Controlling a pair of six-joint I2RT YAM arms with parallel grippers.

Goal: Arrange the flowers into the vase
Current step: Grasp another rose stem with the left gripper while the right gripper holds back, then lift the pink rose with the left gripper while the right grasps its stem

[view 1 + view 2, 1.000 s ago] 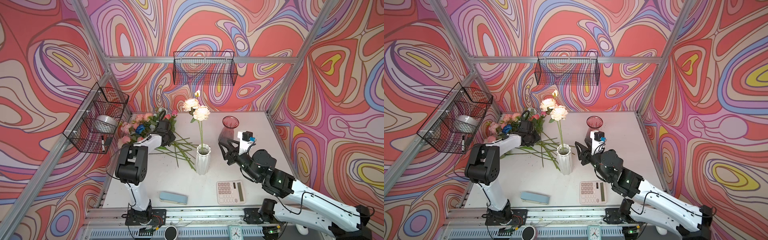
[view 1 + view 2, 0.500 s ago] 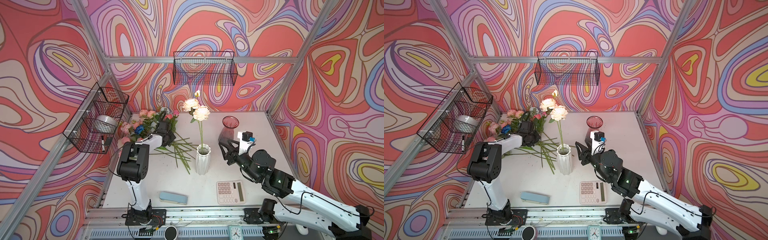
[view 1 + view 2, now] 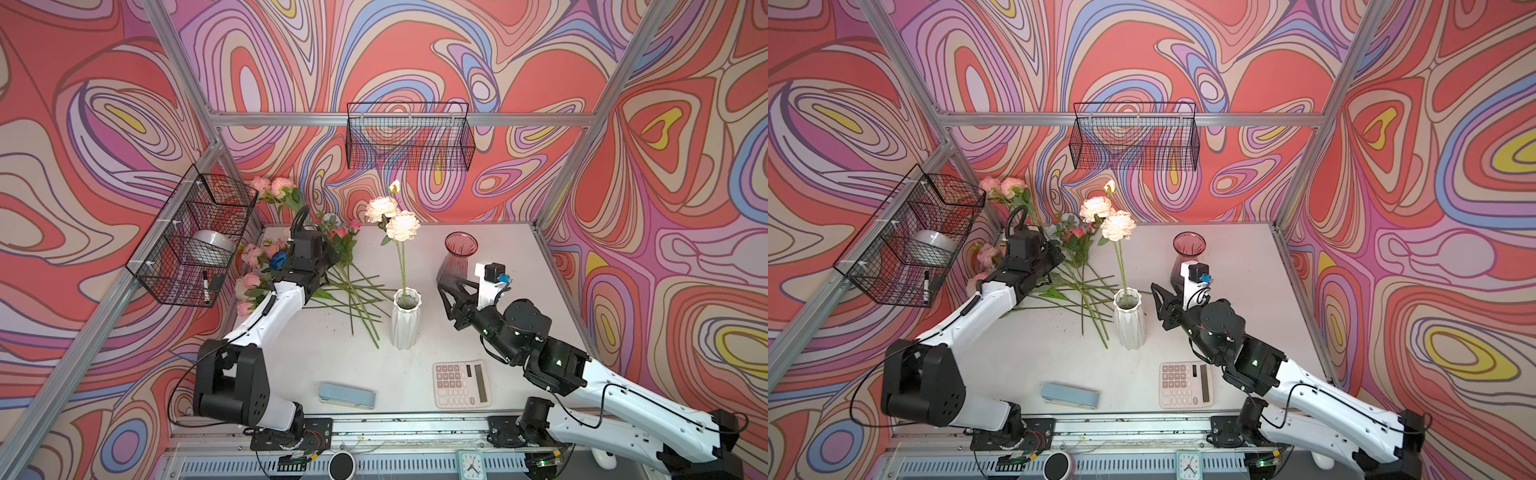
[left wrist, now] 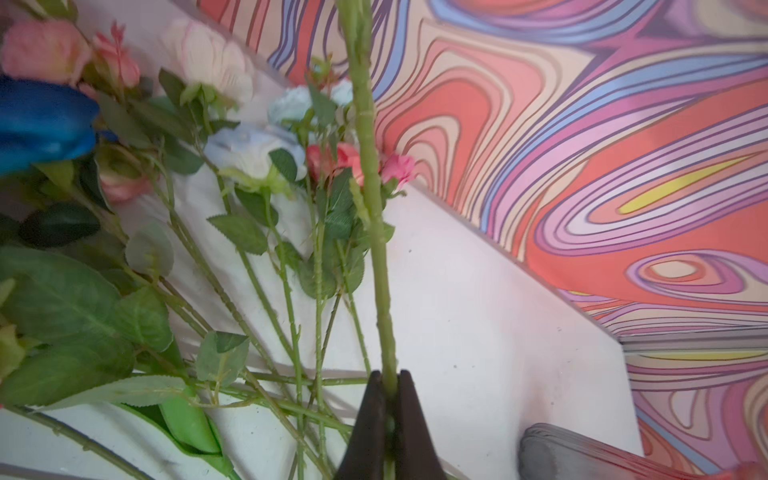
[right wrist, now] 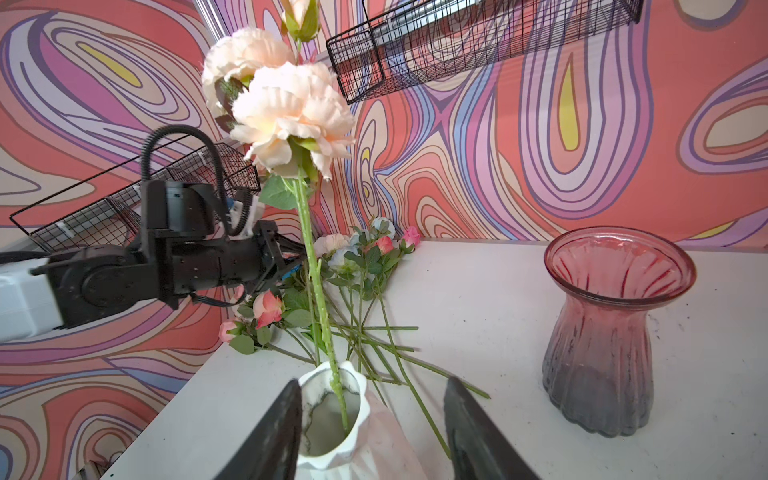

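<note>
A white ribbed vase stands mid-table and holds one stem with cream peony heads. More of the flowers lie heaped at the back left. Over that heap my left gripper is shut on a thick green stem. Its pink heads are raised near the wall. Just right of the white vase my right gripper stands open, holding nothing.
A red glass vase stands behind my right gripper. A calculator and a pale blue case lie near the front edge. Wire baskets hang on the back wall and the left wall.
My left gripper has shut on a stem and lifted it, so the pink heads have risen from the heap toward the wall. The right arm has stayed still.
</note>
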